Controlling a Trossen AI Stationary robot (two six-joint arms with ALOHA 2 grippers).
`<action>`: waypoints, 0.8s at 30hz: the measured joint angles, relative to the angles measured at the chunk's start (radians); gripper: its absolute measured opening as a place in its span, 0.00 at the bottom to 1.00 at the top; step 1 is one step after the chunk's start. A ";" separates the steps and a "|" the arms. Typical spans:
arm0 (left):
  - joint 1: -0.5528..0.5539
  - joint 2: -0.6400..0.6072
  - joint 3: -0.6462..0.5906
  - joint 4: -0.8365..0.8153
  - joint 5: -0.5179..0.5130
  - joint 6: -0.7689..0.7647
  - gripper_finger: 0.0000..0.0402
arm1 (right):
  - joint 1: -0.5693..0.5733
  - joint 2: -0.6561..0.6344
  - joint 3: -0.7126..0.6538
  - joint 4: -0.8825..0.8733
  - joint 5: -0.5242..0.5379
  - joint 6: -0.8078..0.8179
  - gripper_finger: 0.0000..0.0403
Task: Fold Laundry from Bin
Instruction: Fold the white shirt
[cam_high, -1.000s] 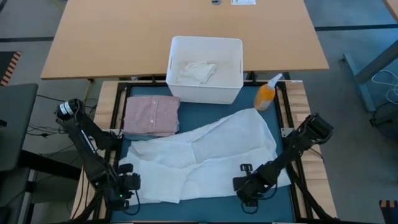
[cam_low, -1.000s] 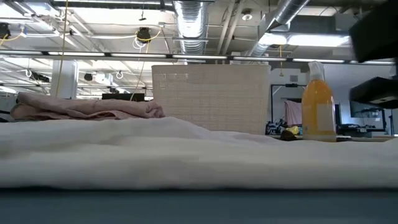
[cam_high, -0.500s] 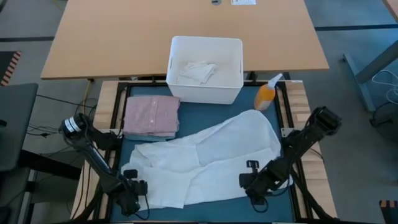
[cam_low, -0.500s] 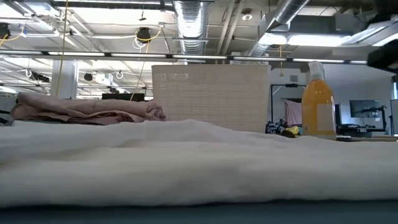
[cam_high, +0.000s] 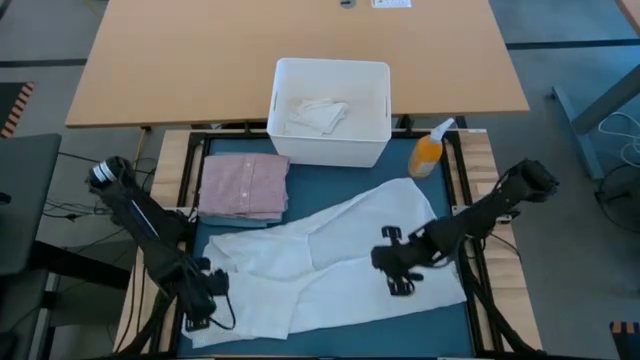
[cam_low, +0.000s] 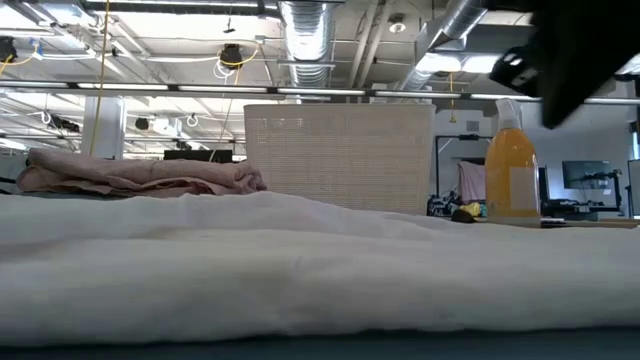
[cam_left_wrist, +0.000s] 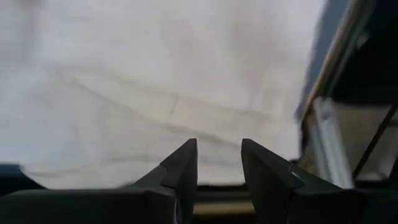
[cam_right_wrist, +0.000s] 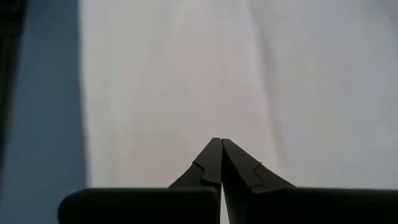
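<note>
A long white cloth (cam_high: 340, 260) lies spread flat on the teal mat (cam_high: 350, 180) and fills the low view's foreground (cam_low: 300, 270). My left gripper (cam_high: 203, 292) hangs open over the cloth's near left corner (cam_left_wrist: 155, 106), nothing between its fingers. My right gripper (cam_high: 392, 262) hovers shut above the cloth's right half (cam_right_wrist: 217, 81), holding nothing. A folded pink shirt (cam_high: 245, 186) rests on the mat at far left. The white bin (cam_high: 330, 140) stands behind it with a crumpled white piece (cam_high: 316, 114) inside.
An orange spray bottle (cam_high: 428, 152) stands at the mat's far right, beside the bin. The black frame rails (cam_high: 470, 200) run along the mat's sides. A wooden table (cam_high: 200, 60) lies beyond the bin.
My right gripper has risen from the cloth's near right edge and gone toward the far edge, over the cloth, staying shut. My left gripper has dipped toward the near edge and come back, turning a little. The cloth's near left part now lies flatter and more spread out.
</note>
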 joint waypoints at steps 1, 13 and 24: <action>0.005 -0.034 0.001 -0.017 -0.047 0.010 0.28 | -0.022 -0.006 0.000 0.000 0.001 -0.028 0.07; 0.144 -0.036 -0.042 -0.194 -0.499 0.554 0.31 | -0.244 -0.011 0.001 -0.063 -0.006 -0.178 0.12; 0.223 0.168 -0.042 -0.317 -0.427 0.767 0.37 | -0.277 -0.011 0.001 -0.052 -0.007 -0.289 0.13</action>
